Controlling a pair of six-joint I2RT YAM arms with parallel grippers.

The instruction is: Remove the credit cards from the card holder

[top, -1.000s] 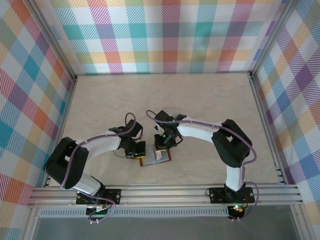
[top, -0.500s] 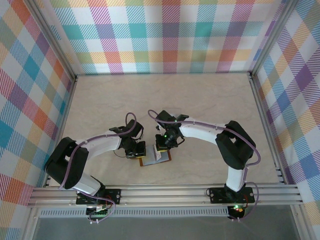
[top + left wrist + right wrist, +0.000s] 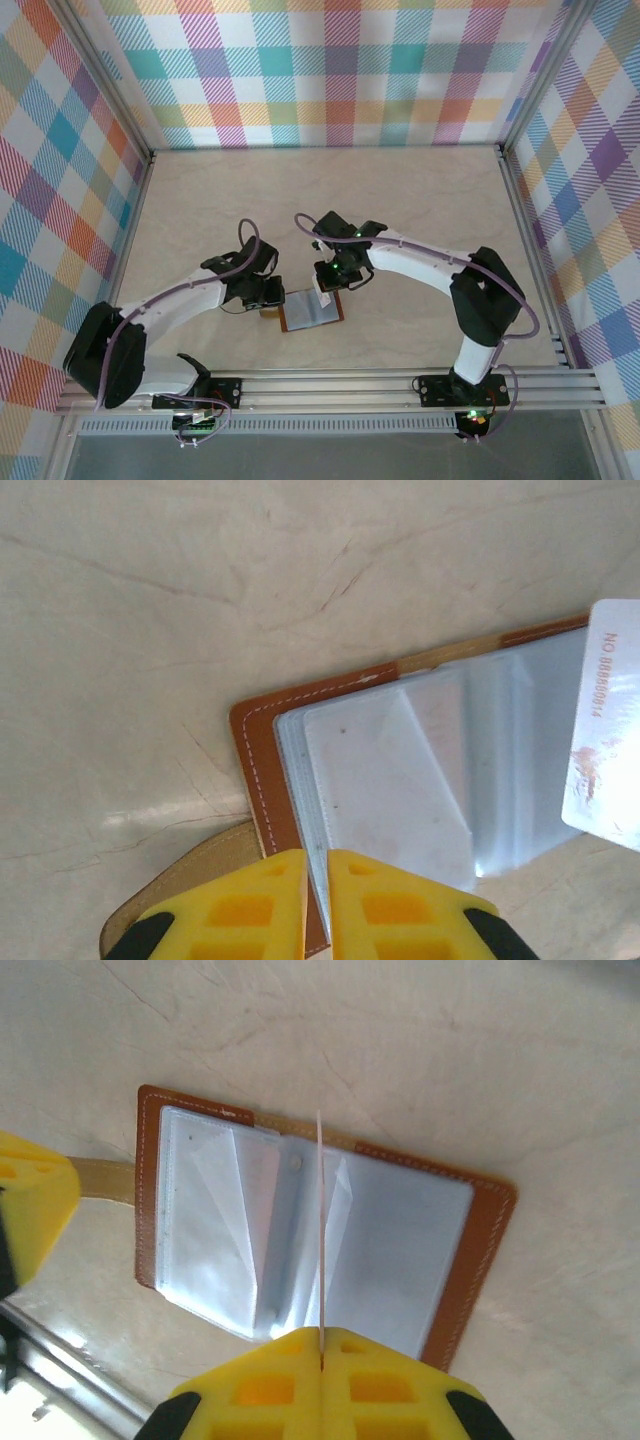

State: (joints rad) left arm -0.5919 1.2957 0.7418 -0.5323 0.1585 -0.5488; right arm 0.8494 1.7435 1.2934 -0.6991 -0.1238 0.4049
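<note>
Right gripper (image 3: 322,1345) has lifted its pinched card (image 3: 320,1220) from the holder (image 3: 470,1260), so one card is out; left gripper (image 3: 317,895) barely parted, hold uncertain.

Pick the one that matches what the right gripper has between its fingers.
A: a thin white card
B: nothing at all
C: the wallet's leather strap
A: in the right wrist view the right gripper is closed on a card seen edge-on above the open wallet. The left wrist view shows the card's printed white face.
</note>
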